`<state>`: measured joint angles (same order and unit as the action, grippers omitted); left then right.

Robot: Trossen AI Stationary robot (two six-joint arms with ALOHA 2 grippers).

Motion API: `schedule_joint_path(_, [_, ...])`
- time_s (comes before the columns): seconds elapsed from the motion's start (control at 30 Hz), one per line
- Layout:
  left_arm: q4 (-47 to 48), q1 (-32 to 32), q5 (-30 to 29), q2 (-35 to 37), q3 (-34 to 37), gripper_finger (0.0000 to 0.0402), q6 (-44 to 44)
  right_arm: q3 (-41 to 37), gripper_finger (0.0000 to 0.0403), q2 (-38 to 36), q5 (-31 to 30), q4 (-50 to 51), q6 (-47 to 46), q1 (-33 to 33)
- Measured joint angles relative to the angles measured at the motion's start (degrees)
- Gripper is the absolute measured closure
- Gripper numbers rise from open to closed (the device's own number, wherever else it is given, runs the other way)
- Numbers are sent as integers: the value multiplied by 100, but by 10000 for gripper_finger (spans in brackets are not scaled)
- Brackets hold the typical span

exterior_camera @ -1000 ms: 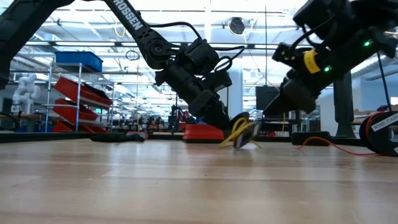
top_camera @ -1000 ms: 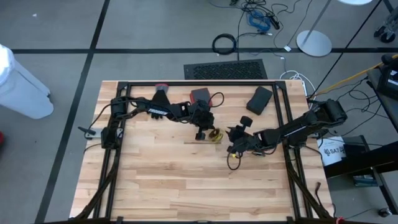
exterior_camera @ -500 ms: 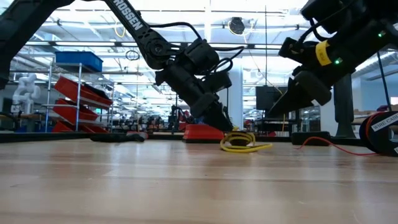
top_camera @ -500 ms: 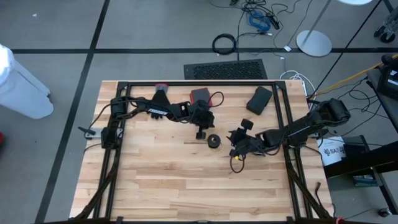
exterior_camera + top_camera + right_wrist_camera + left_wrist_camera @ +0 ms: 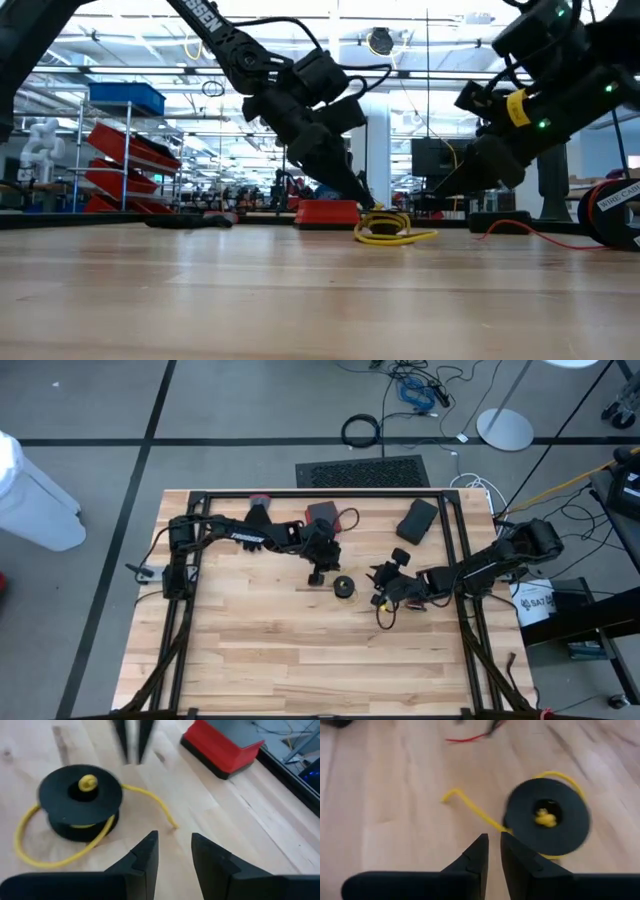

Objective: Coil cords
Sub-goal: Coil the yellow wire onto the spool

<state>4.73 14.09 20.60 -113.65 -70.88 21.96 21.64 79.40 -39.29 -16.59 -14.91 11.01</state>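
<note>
— Where do we see the yellow cord (image 5: 345, 586)?
— Middle of the worktop (image 5: 250, 650), wound flat round a black spool (image 5: 80, 800); its loose end is blurry.
— And our pincers?
— Left pincer (image 5: 314, 577) and right pincer (image 5: 381, 600) are both slightly open, holding nothing.

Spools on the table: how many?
2: a black spool mid-table with yellow cord wound on it, lying flat between the left gripper and right gripper. Another, with red wire, is on the right; more could be hidden behind the arms.
</note>
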Motion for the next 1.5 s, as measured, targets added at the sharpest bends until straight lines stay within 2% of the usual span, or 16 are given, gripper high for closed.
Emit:
schedule_joint_path(0.13, [211, -164, 29, 0, 1, 342, 215, -215, 300, 36, 639, -782, 353, -396])
schedule_joint_path(0.4, [228, -410, -229, 12, -1, 342, 393, -133, 300, 672, 1380, -1369, 1004, -886])
schedule_joint_path(0.63, [359, -460, -325, 18, 1, 342, 443, -134, 300, 1223, 1438, -1896, 1277, -1170])
schedule_joint_path(0.77, [333, -460, -429, 22, 1, 342, 447, -127, 300, 1525, 1684, -2338, 1402, -1263])
schedule_joint_path(1.07, [353, -460, -462, 26, -1, 342, 447, 275, 300, 2127, 1624, -2406, 1549, -1398])
schedule_joint_path(1.23, [409, -461, -524, 26, -1, 342, 445, 357, 300, 2194, 1385, -2394, 1628, -1399])
schedule_joint_path(1.5, [511, -464, -546, 33, -5, 342, 443, 286, 300, 2021, 1356, -2322, 1617, -1316])
